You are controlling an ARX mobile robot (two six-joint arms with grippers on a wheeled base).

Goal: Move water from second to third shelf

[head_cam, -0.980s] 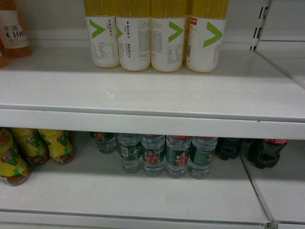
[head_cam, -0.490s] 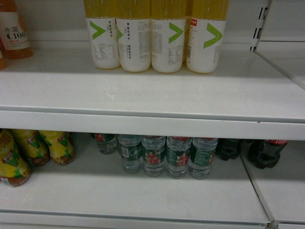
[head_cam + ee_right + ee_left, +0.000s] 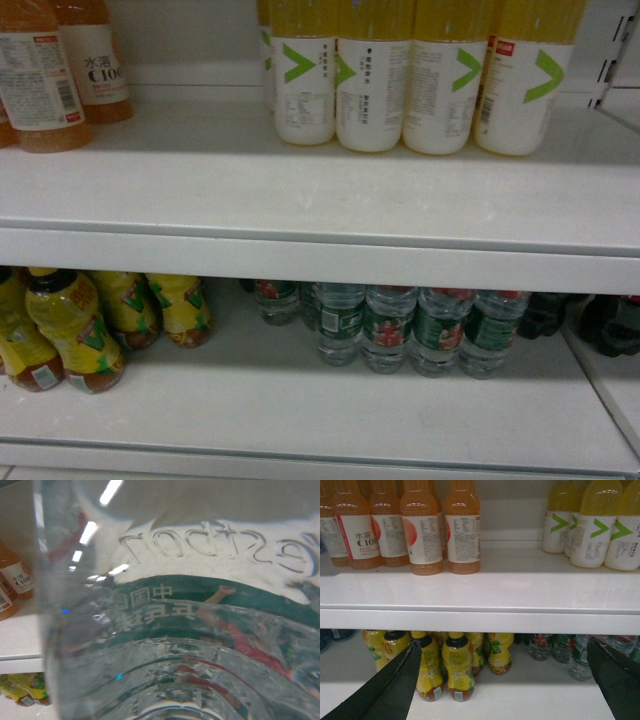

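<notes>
Head view: faces shelving square-on, slightly down, fairly near; upper shelf (image 3: 320, 190) across mid-frame, water bottles (image 3: 400, 325) at lower centre.
Left wrist view: faces same shelving from further left, level; shares white-labelled yellow bottles (image 3: 592, 527) (upper right here).
Right wrist view: pressed against clear water bottle (image 3: 200, 630); shelf edge only at far left.

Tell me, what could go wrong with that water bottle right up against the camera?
1. The water bottle fills the right wrist view, so that camera barely sees the upper shelf. The bottle might bump the shelf edge or the white-labelled yellow bottles standing there.
2. The left hand is open, facing the yellow juice bottles on the lower shelf. If it goes forward, it might knock one over.
</notes>
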